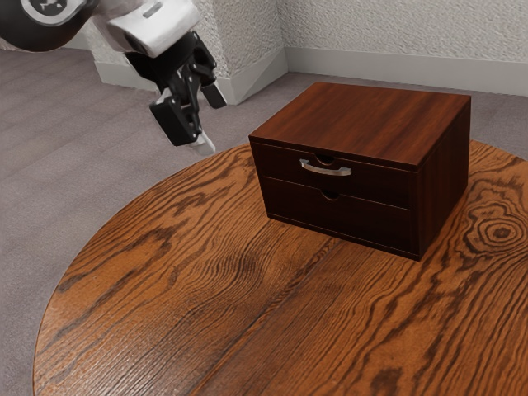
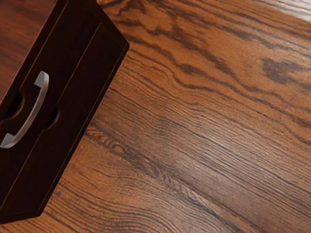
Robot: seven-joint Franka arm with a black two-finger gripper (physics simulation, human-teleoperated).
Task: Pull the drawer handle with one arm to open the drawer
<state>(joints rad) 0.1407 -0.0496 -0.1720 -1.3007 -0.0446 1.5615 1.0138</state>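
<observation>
Risk: we judge that a skewed approach may clip the thin handle point(image 1: 325, 169) or shove the cabinet point(image 1: 363, 120) across the desk point(image 1: 206, 289). The end effector point(image 1: 211, 122), spread and empty, hangs in the exterior frame's upper left. The handle lies mid-frame on the upper drawer point(image 1: 375, 180), well apart, lower right of it.

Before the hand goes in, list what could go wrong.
The hand hangs well off from the slim handle; a skewed approach may hit the drawer beside it. The small cabinet stands free on the table, so the pull might drag it whole rather than open the drawer.
</observation>
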